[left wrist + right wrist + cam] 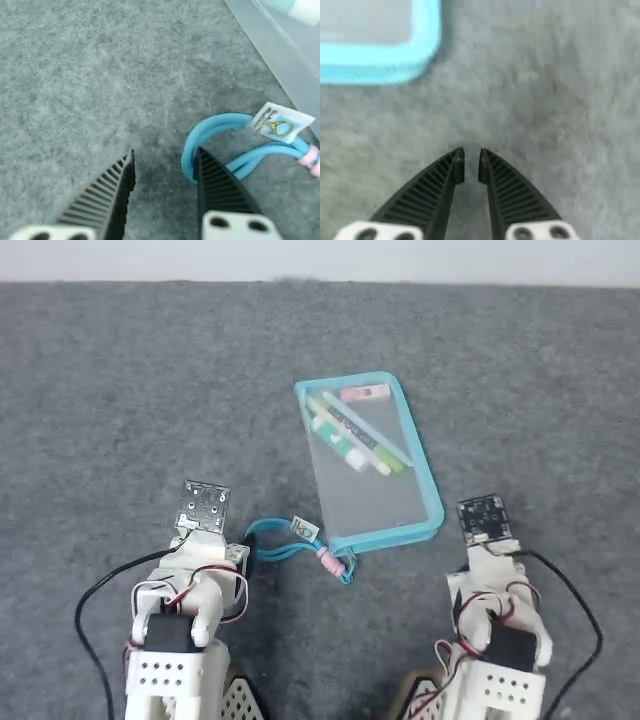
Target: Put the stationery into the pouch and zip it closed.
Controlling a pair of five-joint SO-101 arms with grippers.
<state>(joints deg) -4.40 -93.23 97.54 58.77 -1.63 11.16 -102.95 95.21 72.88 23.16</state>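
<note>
Pouch (429,487) holding pens (352,438), left hand (165,152) apart at its strap loop (220,120), right hand (471,152) nearly together beside its corner.

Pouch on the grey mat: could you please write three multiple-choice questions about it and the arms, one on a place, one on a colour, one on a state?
1. Where is the stationery? A in a cup; B inside the pouch; C scattered beside the pouch.
2. What colour is the pouch's border? A red; B yellow; C light blue.
3. How is the left hand? A open; B shut on a pen; C shut on the pouch.
Answers: 1 B, it shows through the clear side; 2 C, the high view shows a light blue rim; 3 A, a wide gap separates its fingers, with the blue strap by one.
</note>
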